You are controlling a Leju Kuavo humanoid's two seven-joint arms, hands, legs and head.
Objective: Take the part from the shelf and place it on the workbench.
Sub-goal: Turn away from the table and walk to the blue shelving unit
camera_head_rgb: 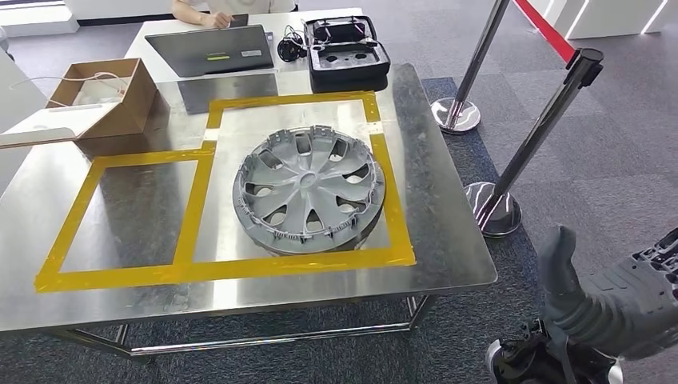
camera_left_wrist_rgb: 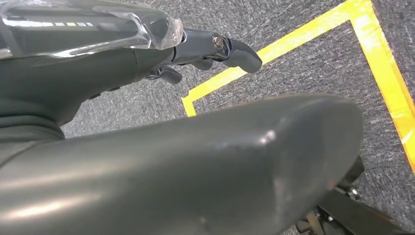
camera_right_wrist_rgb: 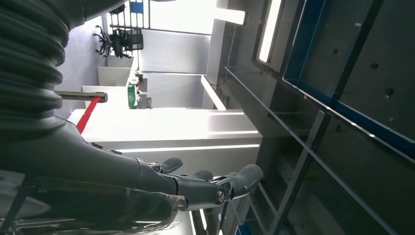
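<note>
- The part (camera_head_rgb: 310, 190), a grey wheel cover, lies flat on the steel workbench (camera_head_rgb: 448, 240), face down inside the larger of the two squares marked in yellow tape (camera_head_rgb: 196, 208).
- It sits toward the near side of that square, its near rim just short of the front tape line, and no hand touches it.
- My read: the placing looks done. The cover rests on the bench inside the marked zone, so what could remain is at most pulling the arms clear.
- The right hand (camera_head_rgb: 592, 300) shows at the bench's near right corner, off the edge and well apart from the cover; in the right wrist view its fingers (camera_right_wrist_rgb: 235, 181) stretch out loosely with nothing between them.
- The left hand (camera_left_wrist_rgb: 205, 49) hangs over grey carpet with a yellow tape corner on the floor; its fingers are slightly curled but apart and hold nothing.
- Beyond the cover, at the far end of the bench: a cardboard box (camera_head_rgb: 108, 96), a laptop (camera_head_rgb: 212, 50) and an open black case (camera_head_rgb: 348, 52).
- A person's hand (camera_head_rgb: 214, 18) rests behind the laptop.
- To the right of the bench stand two chrome barrier posts (camera_head_rgb: 528, 148) with a red belt.
- Writing: a small strip on the laptop lid is too tiny to read; no brand or label is legible on the cover.
</note>
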